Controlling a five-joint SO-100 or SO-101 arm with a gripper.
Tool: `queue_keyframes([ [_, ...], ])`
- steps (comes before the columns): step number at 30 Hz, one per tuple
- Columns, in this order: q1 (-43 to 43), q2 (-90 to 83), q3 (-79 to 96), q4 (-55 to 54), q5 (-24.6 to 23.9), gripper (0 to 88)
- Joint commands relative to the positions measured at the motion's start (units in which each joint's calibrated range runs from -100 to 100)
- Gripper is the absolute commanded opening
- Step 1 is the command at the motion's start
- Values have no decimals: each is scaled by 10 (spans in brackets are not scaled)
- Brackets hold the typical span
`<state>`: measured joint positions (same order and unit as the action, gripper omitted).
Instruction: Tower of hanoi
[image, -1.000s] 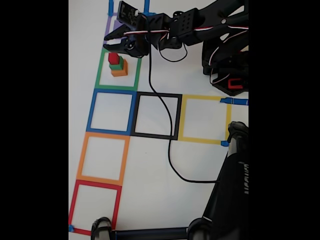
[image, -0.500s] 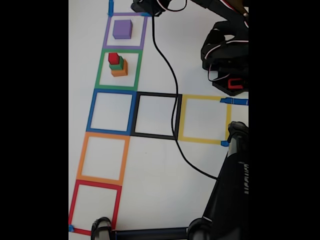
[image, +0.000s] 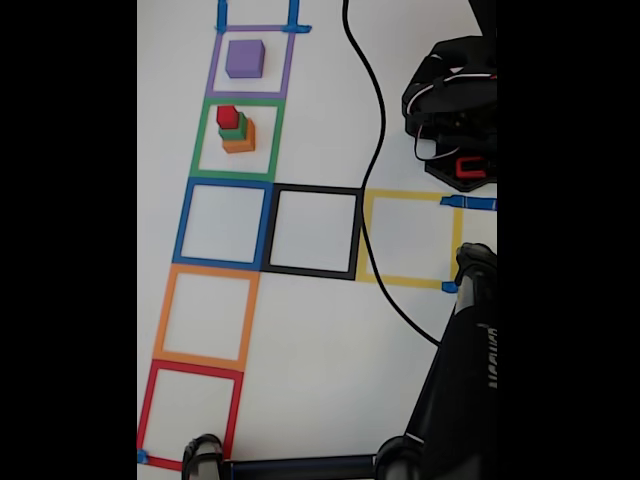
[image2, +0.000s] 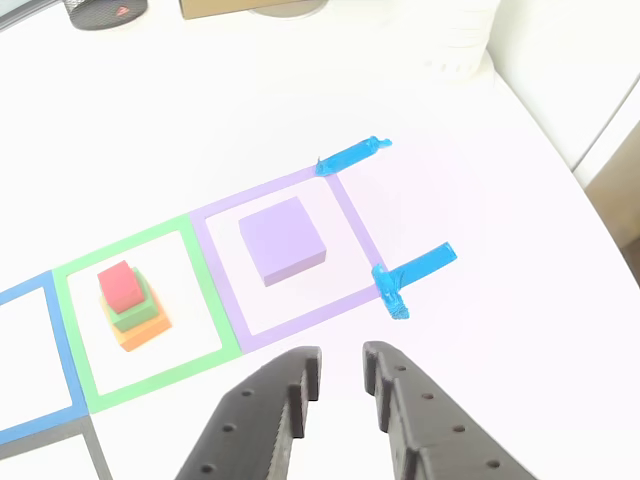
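Hovering gripper parted, purple block in purple square, 3-block stack beside

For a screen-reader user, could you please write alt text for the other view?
Two black gripper fingers, slightly apart, hover beside a purple block in a purple taped square. A red-green-orange stack sits in the adjacent green square.
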<state>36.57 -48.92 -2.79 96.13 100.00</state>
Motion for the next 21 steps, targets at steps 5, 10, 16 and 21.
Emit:
queue_keyframes([
  [5, 18, -99, 387, -331, 0, 175],
  [10, 13, -80, 561, -543, 0, 316],
  [16, 16, 12, 728, -862, 0, 300],
  [21, 22, 120, 766, -1037, 0, 301],
])
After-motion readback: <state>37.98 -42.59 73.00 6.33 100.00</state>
